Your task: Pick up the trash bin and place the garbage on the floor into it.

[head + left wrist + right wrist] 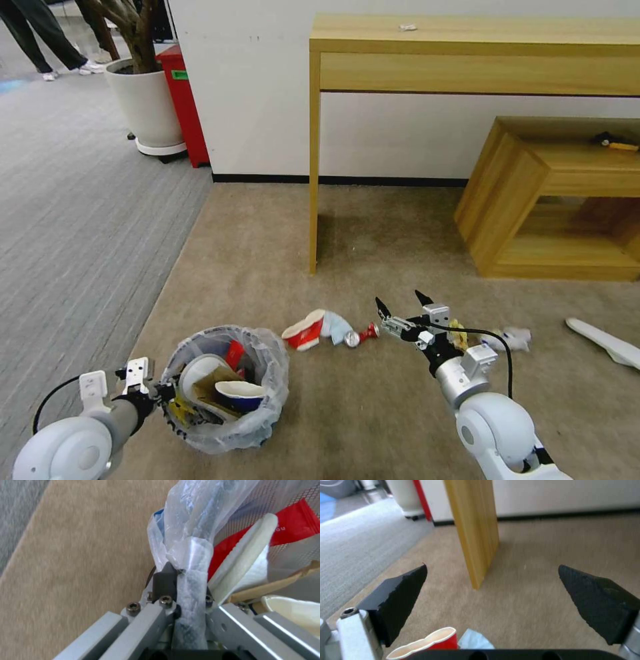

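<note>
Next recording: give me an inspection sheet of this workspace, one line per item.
Surface: beige carpet floor, grey striped carpet to the robot's left.
Job's things: trash bin lined with plastic bag, holding slipper, red wrapper, cardboard; red paper cup, blue-white packet, crushed can and white slipper on the floor.
Clutter: crumpled paper beside the right arm.
Grippers: left gripper shut on the bin's rim; right gripper open, to the right of the cup.
Cables: black cable looping over the right wrist.
Surroundings: wooden table, low shelf, white planter pot.
</note>
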